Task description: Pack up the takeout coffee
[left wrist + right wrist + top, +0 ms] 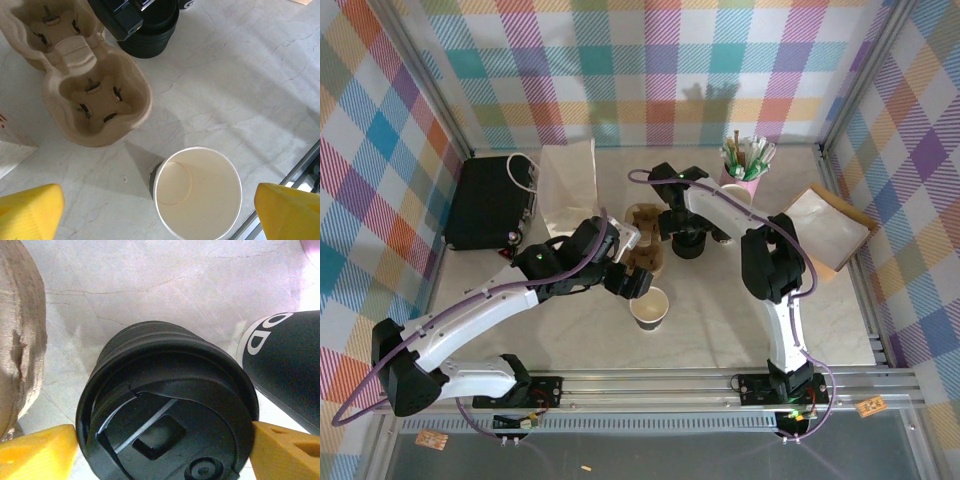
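The white paper cup [197, 192] stands open-topped on the pale marbled table [240, 75], nearest the arm bases. The left gripper [160, 212] hangs over it with its yellow fingers [30, 212] spread wide apart, touching nothing. Just beyond the cup lies a brown moulded-pulp drink carrier [75, 50]. Beside the carrier, the right gripper [165, 447] straddles a stack of round black plastic lids [150, 345], fingers at the top lid's rim; whether they clamp it I cannot tell. Farthest back stands a pink cup of stirrers [745, 170]

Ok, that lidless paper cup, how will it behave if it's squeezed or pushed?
The paper cup looks empty, so probably light and easily tipped or slid. With no lid bracing its rim, the wall will likely flex when squeezed.
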Controlling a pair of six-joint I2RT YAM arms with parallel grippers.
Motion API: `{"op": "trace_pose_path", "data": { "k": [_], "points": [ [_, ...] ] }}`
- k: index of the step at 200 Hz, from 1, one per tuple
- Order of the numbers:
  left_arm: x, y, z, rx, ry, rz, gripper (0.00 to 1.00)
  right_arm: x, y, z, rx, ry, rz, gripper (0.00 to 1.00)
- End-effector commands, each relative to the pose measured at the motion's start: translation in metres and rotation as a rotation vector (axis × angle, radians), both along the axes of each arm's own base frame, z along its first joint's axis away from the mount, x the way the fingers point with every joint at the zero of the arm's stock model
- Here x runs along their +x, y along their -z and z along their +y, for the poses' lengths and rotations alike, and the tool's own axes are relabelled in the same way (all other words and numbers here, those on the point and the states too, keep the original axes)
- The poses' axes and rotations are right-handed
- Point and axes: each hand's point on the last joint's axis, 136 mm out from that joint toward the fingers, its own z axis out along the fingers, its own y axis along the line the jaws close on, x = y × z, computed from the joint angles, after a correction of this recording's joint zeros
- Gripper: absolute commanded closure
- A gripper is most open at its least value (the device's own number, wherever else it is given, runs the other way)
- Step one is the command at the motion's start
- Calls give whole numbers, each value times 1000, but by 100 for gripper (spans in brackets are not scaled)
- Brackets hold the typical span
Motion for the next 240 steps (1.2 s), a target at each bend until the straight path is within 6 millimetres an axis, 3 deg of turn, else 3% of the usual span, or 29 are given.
{"op": "trace_pose_path", "data": {
  "k": [1, 29, 71, 127, 167, 240],
  "points": [
    [-3, -3, -1, -8, -3, 14, 3, 2, 1, -4, -28, 5, 8, 14],
    [-3, -4, -1, -7, -3, 16, 3, 3, 0, -3, -19, 10, 1, 19],
    [-3, -4, -2, -9, -1, 17, 3, 2, -12, 1, 15, 9, -13, 14],
    [-2, -2, -5, -5, 3, 24, 3, 4, -11, -2, 13, 19, -17, 18],
    [-3, -1, -4, -5, 2, 27, 3, 3, -14, 1, 33, 22, -14, 9],
    [-1, 0, -5, -15, -9, 33, 4, 5, -22, -3, 28, 21, -40, 17]
  ]
}}
